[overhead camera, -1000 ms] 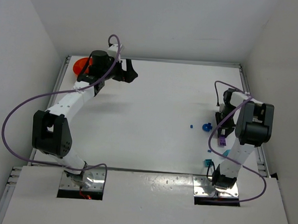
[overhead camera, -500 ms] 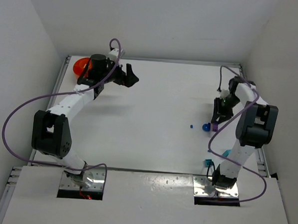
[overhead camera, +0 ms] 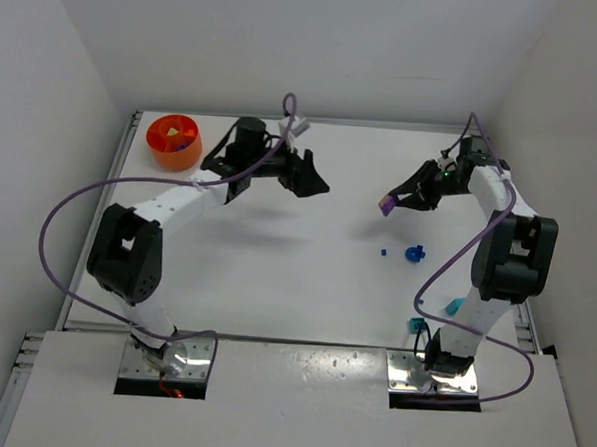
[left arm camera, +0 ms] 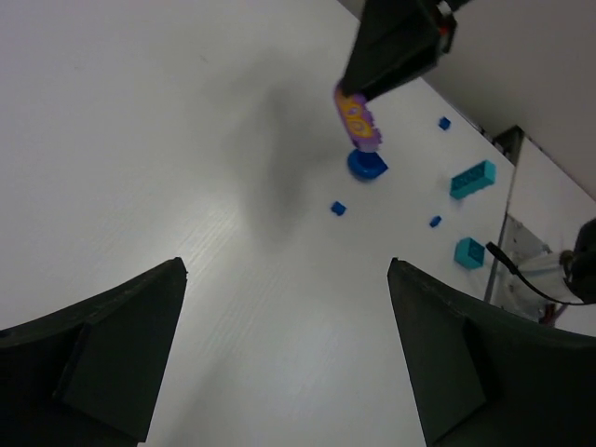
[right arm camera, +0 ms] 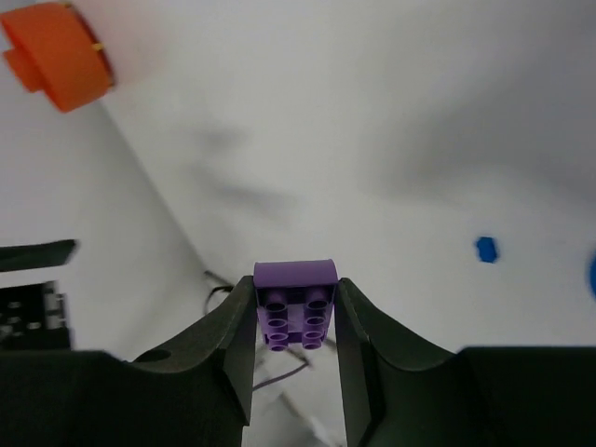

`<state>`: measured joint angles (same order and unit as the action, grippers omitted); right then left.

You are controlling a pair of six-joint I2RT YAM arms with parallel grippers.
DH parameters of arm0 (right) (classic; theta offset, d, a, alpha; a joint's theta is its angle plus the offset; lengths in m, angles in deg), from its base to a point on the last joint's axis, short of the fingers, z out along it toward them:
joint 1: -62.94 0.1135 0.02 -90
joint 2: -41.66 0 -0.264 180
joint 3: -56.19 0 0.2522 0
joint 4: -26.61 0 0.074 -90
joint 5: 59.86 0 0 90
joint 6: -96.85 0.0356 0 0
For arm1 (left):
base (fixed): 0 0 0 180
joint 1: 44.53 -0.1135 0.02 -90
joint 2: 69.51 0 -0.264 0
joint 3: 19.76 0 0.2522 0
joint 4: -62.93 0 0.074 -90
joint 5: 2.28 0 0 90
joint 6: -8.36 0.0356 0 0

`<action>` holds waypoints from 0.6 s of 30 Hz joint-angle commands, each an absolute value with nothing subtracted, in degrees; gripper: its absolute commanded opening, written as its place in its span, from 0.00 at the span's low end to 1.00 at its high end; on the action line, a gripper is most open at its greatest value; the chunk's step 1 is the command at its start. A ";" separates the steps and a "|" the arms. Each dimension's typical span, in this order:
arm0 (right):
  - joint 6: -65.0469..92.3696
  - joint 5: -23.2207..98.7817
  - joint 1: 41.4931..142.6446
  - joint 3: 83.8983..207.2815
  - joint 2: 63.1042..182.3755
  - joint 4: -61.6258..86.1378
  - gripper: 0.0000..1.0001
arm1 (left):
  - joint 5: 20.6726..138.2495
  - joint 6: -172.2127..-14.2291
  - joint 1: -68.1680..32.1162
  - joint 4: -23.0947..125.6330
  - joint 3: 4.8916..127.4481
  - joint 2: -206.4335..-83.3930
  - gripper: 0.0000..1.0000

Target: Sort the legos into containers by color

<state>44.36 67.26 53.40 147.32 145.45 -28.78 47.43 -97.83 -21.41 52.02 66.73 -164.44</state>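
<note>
Top view: right gripper point(overhead camera: 394, 199) is clamped on a purple brick point(overhead camera: 387, 204), held in the air above the right half of the bench, nearer the far edge. Left gripper point(overhead camera: 318, 181) hangs over mid-bench toward the far edge, pointed at the right one. Orange bowl point(overhead camera: 173, 142) sits in the far left corner with something yellow-green inside, too small to name. A round blue piece point(overhead camera: 414, 254) and a tiny blue bit point(overhead camera: 384, 253) lie near the right edge, and 2 teal bricks point(overhead camera: 416, 324) sit closer to the near right corner. Left wrist view: its 2 fingers point(left arm camera: 98, 368) are spread wide with nothing between them; the purple brick hangs ahead under the right arm's fingertips, above the blue piece. Right wrist view: both pads point(right arm camera: 240, 340) press the brick's 2 flat side walls, hollow underside facing the camera, about half the brick sticking out past the tips. Judgement: light, rigid, smooth plastic, not fragile but slippery, and it can pivot in a shallow pinch. Best hold is on the parallel side walls, not the studs or the rounded end.
</note>
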 commanded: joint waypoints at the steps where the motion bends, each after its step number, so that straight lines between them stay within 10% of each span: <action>1: 55.88 80.04 54.07 148.08 146.77 -19.07 0.00 | 44.83 -98.60 -17.02 53.82 72.39 -168.89 0.95; 18: 63.45 76.99 56.26 150.82 145.72 -19.84 0.00 | 51.16 -108.45 -6.64 56.64 85.93 -181.39 0.92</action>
<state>61.54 78.87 55.61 149.09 148.18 -18.68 49.68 -106.37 -7.34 53.79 83.08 -180.40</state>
